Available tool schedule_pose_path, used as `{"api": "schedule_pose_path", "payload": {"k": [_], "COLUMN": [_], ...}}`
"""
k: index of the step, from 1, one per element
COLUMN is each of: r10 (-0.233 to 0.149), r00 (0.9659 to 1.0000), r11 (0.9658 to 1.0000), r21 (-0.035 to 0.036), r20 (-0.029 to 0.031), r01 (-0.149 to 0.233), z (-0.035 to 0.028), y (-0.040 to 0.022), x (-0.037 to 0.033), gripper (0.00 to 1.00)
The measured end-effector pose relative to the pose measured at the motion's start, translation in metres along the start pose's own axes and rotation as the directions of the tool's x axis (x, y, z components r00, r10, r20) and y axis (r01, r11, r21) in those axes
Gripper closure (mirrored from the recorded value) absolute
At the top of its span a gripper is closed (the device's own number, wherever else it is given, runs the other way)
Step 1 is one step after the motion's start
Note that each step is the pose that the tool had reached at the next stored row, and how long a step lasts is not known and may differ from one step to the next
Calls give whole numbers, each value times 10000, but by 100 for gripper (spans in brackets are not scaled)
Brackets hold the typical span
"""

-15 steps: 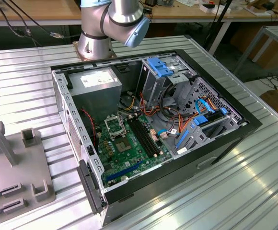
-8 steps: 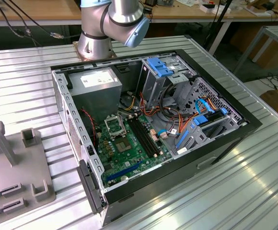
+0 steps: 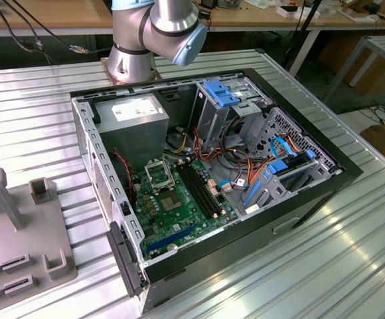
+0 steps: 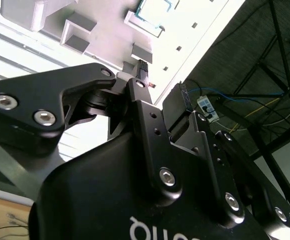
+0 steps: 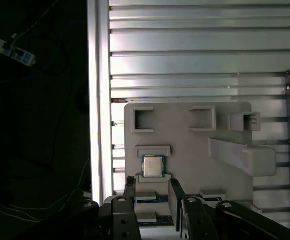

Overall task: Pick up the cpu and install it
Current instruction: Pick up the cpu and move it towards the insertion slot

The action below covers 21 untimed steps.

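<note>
Cpu (image 5: 153, 166) lies on tray (image 5: 185, 130), prob. recessed; tray on table (image 3: 325, 266), exterior view's left of PC case (image 3: 299, 216).

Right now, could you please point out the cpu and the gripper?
cpu (image 5: 153, 166), first wrist view, on its grey centre.
gripper (image 5: 152, 182), first wrist view, midway between its fingertips.

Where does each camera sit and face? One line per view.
Exterior view: off-arm, looking down into the open black computer case; the silver arm's base shows.
First wrist view: at the wrist, looking past the open black gripper at the small square grey-centred cpu on the pale grey tray.
Second wrist view: behind the gripper, facing that tray.
Both wrist views share gripper and tray.
</note>
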State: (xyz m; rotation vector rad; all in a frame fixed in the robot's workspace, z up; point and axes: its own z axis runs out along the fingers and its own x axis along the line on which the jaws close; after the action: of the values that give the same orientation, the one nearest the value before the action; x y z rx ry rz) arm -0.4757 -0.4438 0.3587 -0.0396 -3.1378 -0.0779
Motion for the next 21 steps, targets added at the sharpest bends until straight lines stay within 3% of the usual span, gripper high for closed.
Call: {"api": "schedule_pose_path", "payload": {"k": [6,9,14,21], "r10": [-73,-73,-72,-69], "r00": [10000,10000,10000,10000], "r11": [10000,10000,10000,10000], "r21": [0,1,2,3], "r20": [-4,-8,-29,-66], "r01": [73,73,72,69], "z": [95,152,270,399], "y": [-99,-105,-108,-117], "x": [-3,-18,-124,-134], "gripper": [60,60,60,60]}}
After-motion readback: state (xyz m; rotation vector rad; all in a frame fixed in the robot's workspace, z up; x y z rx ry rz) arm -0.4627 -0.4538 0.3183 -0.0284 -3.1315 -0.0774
